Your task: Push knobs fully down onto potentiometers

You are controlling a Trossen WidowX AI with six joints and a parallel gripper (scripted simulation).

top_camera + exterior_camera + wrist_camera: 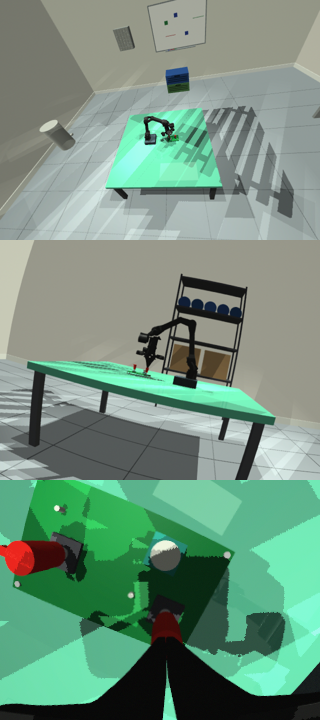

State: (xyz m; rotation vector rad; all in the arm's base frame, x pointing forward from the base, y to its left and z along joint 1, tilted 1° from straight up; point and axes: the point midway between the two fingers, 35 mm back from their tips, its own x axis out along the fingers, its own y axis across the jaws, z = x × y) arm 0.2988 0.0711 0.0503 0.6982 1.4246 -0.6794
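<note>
The green circuit board (110, 575) (176, 140) stands on the table. One red knob (166, 627) (146, 369) stands on the potentiometer at the board's near edge in the wrist view. My gripper (165, 644) (147, 367) is shut, its joined fingertips at the top of this knob, with nothing seen between them. Part of the knob is hidden by the fingers. The other red knob (37, 557) (134, 366) stands tall and clear of the gripper over its dark potentiometer (75, 550), with a gap visible beneath it in the exterior view. Both potentiometers appear attached to the board.
A round white-topped part (165, 555) on a teal base stands on the board near the gripped end. Small pale pins (131, 595) show on the board. The arm's base (184, 382) (150, 139) stands on the table (139, 170) beside the board.
</note>
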